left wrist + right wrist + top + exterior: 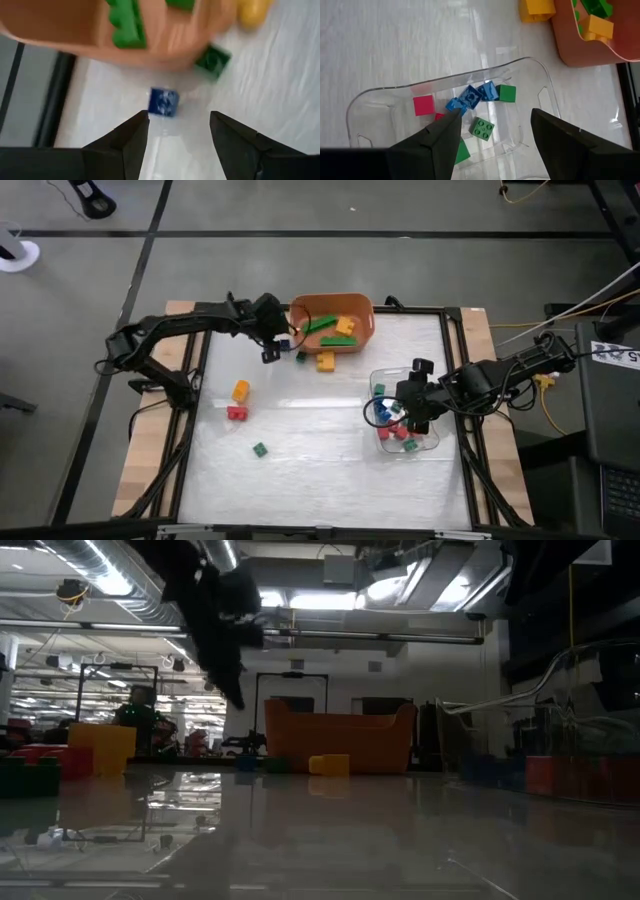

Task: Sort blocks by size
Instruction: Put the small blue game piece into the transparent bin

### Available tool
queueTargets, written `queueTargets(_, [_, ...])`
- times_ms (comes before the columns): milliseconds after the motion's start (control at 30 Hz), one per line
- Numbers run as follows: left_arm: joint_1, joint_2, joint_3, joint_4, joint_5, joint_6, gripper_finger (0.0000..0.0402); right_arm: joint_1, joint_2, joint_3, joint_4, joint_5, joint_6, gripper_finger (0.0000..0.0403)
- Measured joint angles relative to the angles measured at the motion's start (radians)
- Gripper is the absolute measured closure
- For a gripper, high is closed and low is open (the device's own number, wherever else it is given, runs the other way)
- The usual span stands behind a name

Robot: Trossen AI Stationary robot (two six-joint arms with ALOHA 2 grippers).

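Left gripper [179, 131], fingers apart, hovers over a small blue cube [163, 102] lying just ahead, beside the orange bin [333, 311]. Right gripper [495, 131], fingers apart and empty, hangs above the clear tray [380, 92] holding small cubes [483, 128].

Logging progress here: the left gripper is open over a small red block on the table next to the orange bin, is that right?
Not quite. The block is blue, not red, as the left wrist view shows. The rest holds: the left gripper is open above it, on the table beside the orange bin.
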Motion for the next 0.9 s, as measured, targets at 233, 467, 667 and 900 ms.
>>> queueTargets(233, [0.041, 0.012, -0.149, 0.218, 0.001, 0.126, 0.0204, 0.0, 0.0, 0.0, 0.003, 0.0, 0.0, 0.0164])
queueTargets(467, [0.041, 0.037, -0.219, 0.349, 0.02, 0.158, 0.0204, 0.0, 0.0, 0.0, 0.01, 0.007, 0.0, 0.0164])
queueTargets(667, [0.041, 0.1, -0.234, 0.408, 0.031, 0.188, 0.0204, 0.0, 0.0, 0.0, 0.013, 0.007, 0.0, 0.0164])
queueTargets(900, [0.043, 0.184, -0.233, 0.524, 0.031, 0.211, 0.0204, 0.0, 0.0, 0.0, 0.015, 0.007, 0.0, 0.0164])
